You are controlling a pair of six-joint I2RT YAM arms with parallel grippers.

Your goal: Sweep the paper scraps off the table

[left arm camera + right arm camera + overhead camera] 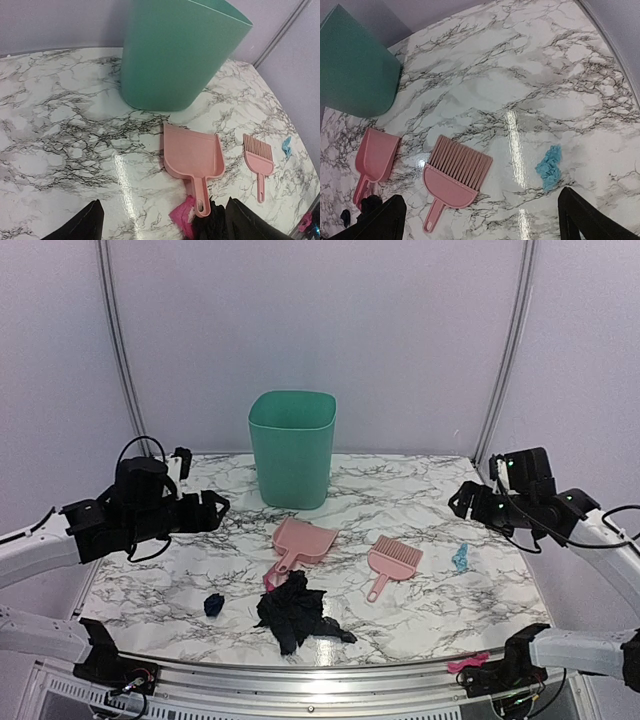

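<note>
I judge nothing is swept yet: the black paper scraps [295,612] lie near the front of the counter [420,490], and one light-blue scrap [460,558] lies at the right. The dustpan [303,542] and brush [393,562] lie untouched. My left end effector [213,508] and right end effector [462,500] are spread and empty.

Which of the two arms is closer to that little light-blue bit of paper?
Right. The right gripper hovers close by the light-blue scrap, a little farther back. The left gripper is far off on the other side, past the pink dustpan.
</note>
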